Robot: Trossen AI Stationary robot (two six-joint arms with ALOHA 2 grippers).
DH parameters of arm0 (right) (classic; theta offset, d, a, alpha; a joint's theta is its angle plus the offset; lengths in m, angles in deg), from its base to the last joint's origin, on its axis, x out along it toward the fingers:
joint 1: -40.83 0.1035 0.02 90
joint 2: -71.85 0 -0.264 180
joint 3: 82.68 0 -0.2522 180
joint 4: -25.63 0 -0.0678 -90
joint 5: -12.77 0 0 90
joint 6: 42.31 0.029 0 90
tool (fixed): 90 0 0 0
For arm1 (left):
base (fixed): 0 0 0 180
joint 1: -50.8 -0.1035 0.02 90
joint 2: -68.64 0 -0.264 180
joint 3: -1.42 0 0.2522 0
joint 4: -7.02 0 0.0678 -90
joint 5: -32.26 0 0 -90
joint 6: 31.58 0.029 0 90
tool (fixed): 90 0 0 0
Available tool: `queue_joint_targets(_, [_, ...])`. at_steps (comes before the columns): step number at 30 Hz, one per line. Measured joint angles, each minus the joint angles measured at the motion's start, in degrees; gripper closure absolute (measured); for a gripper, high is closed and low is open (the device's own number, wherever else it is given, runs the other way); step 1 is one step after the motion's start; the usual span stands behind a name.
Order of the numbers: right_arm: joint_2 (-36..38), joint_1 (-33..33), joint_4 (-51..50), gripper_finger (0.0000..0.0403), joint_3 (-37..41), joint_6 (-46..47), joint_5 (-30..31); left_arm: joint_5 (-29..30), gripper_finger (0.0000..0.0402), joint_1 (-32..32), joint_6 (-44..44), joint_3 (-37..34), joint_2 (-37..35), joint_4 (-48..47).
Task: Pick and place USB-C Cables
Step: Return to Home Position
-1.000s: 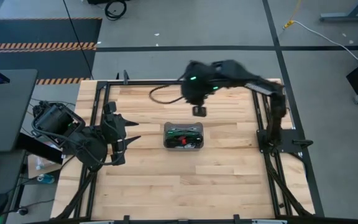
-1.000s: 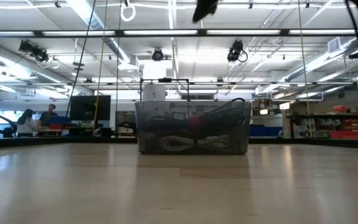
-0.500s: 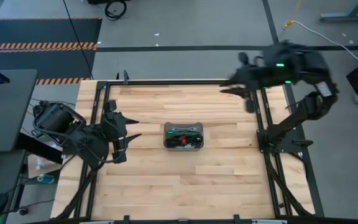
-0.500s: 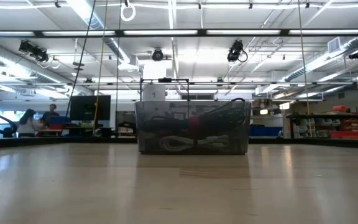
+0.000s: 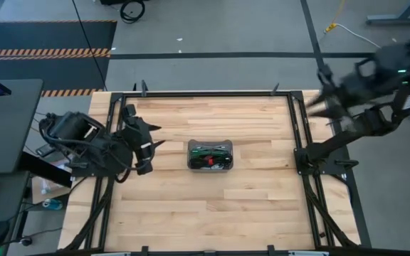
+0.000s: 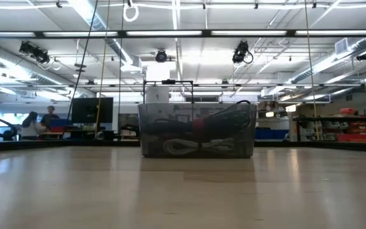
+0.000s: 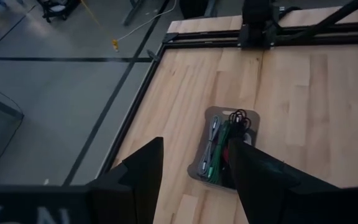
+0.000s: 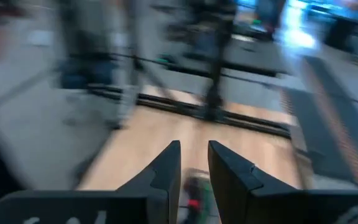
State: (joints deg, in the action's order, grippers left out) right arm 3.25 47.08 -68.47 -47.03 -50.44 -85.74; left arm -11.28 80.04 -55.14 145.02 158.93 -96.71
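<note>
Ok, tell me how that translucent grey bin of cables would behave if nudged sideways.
The low, wide-based translucent grey bin sits flat on the wooden table, so it would probably slide, not tip. The bundled cables lie inside it, so it is likely light yet steadied a little. Its thin-looking wall may flex if squeezed.

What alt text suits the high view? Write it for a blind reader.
A small translucent bin packed with bundled USB-C cables sits at the middle of a wooden table. The left tool points toward it from the left; the right tool is past the right rail.
</note>
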Motion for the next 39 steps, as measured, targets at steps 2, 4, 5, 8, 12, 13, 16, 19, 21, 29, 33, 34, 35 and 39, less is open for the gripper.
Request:
queue_joint_targets(2, [2.1,0.4,-0.9,0.0315,0.0,-1.3,-6.7,0.0,0.0214,-0.2,0.5,0.0,-0.4,0.0])
queue_joint_targets(4, [4.2,0.5,-0.6,0.0316,-0.1,-1.8,-11.2,-0.1,0.0214,-0.2,0.2,0.0,-1.3,0.0])
queue_joint_targets(5, [5.0,0.5,-0.6,0.0316,-0.1,-1.7,-12.1,-0.6,0.0214,-0.2,0.3,0.0,-1.8,0.2])
queue_joint_targets(8, [7.2,0.5,-0.9,0.0316,-0.1,-0.6,-12.3,-3.9,0.0214,-0.2,2.0,0.0,-3.7,2.9])
queue_joint_targets(12, [9.9,0.5,-2.5,0.0315,0.0,-1.3,-14.0,-9.5,0.0214,-0.2,10.5,0.0,-5.9,10.8])
queue_joint_targets(13, [10.5,0.5,-2.6,0.0316,0.0,-2.0,-15.7,-11.6,0.0214,-0.2,12.9,0.0,-6.4,12.6])
queue_joint_targets(16, [12.2,0.5,-3.2,0.0316,0.0,-6.0,-24.2,-19.1,0.0214,-1.3,17.5,0.0,-7.8,17.0])
queue_joint_targets(19, [13.7,0.5,-3.5,0.0315,0.8,-9.3,-33.4,-25.0,0.0214,-3.4,18.2,0.0,-8.4,17.7])
queue_joint_targets(21, [14.8,0.3,-3.5,0.0315,2.8,-9.2,-35.6,-26.9,0.0214,-5.2,18.6,-0.2,-8.4,17.7])
queue_joint_targets(29, [23.0,-0.1,1.0,0.0315,14.5,-4.8,-29.8,-37.3,0.0214,-12.9,21.2,-13.9,-15.4,25.9])
queue_joint_targets(33, [29.6,-0.1,6.0,0.0316,20.2,1.7,-25.7,-38.7,0.0214,-13.7,21.9,-27.7,-24.1,37.1])
queue_joint_targets(34, [30.9,-0.2,6.8,0.0316,21.8,3.1,-25.3,-40.1,0.0214,-13.7,22.1,-31.6,-26.4,40.0])
queue_joint_targets(35, [32.4,-0.3,7.7,0.0316,23.6,4.4,-24.6,-41.3,0.0214,-13.7,22.0,-35.4,-28.8,42.7])
queue_joint_targets(39, [37.6,-0.4,10.1,0.0315,30.4,8.0,-20.4,-42.0,0.0214,-13.7,18.2,-50.1,-38.4,53.0])
